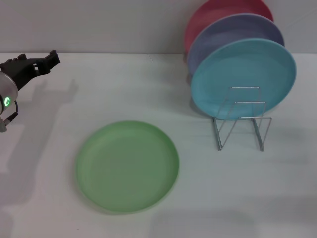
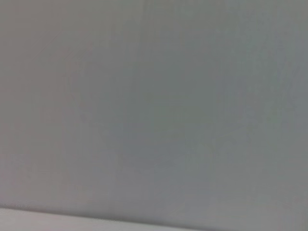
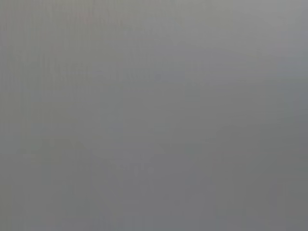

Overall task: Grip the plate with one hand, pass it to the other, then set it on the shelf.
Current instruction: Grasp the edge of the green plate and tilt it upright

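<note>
The green plate [image 1: 128, 166] is just lying flat on the white table [image 1: 277, 188], off to the left of the wire shelf [image 1: 241, 119] and not touching it. That shelf already has a blue plate [image 1: 242, 79], a lavender plate [image 1: 218, 39] and a red plate [image 1: 213, 12] standing in it. The left gripper [image 1: 47, 60] hangs at the far left, well away from the plate, and it's open, and the right one isn't visible at all.

Left gripper [image 1: 47, 60]: arm cut off at frame edge, fingers open. Both wrist views show featureless grey, with a strip of white table at the bottom of the left one.
</note>
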### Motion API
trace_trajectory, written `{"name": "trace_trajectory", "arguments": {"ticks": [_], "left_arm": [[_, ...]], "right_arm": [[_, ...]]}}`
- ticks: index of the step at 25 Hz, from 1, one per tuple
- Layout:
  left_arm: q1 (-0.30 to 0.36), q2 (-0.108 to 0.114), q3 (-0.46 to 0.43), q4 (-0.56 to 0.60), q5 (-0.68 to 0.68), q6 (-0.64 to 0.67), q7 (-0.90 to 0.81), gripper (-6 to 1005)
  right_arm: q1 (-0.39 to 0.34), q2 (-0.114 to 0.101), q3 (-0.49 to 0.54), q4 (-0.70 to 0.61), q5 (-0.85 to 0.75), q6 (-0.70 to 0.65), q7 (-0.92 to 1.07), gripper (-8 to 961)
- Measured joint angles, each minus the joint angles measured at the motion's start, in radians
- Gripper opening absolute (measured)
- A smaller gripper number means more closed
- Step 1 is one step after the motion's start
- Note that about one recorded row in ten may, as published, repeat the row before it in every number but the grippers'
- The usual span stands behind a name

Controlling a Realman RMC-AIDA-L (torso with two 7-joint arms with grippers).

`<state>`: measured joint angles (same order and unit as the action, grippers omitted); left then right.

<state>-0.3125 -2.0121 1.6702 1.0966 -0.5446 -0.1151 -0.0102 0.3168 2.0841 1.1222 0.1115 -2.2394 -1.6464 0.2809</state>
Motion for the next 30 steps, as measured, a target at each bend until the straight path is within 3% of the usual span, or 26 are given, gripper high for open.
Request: {"name": "trace_trajectory", "arguments": {"ticks": [4, 5, 6, 10, 14, 15, 20, 30], "left_arm": [[0.022, 0.005, -0.023, 0.111, 0.003, -0.142, 0.015, 829], [0.028, 0.005, -0.043, 0.157, 0.001, -0.219, 0.034, 829], [0.034, -0.013, -0.118, 0.253, -0.004, -0.422, 0.099, 829], [0.024, -0.047, -0.236, 0.361, -0.009, -0.713, 0.196, 829], [-0.018, -0.046, -0.283, 0.419, -0.014, -0.997, 0.213, 829], [-0.018, -0.046, -0.283, 0.419, -0.014, -0.997, 0.213, 829], [-0.079, -0.048, -0.305, 0.416, 0.005, -1.241, 0.197, 828], [-0.137, -0.052, -0.295, 0.377, 0.040, -1.371, 0.088, 827]], "right_arm": [[-0.001, 0.000, 0.001, 0.000, 0.000, 0.000, 0.000, 584], [-0.001, 0.000, 0.000, 0.000, 0.000, 0.000, 0.000, 584], [0.000, 0.000, -0.001, 0.000, 0.000, 0.000, 0.000, 584], [0.006, -0.002, 0.000, 0.002, 0.000, 0.000, 0.000, 584], [0.012, -0.005, 0.007, 0.004, 0.000, 0.000, 0.000, 584], [0.014, -0.005, 0.007, 0.005, 0.000, 0.000, 0.000, 584], [0.029, -0.008, 0.008, 0.000, 0.000, -0.001, -0.001, 584], [0.053, -0.015, 0.039, -0.008, 0.001, -0.003, -0.002, 584]]}}
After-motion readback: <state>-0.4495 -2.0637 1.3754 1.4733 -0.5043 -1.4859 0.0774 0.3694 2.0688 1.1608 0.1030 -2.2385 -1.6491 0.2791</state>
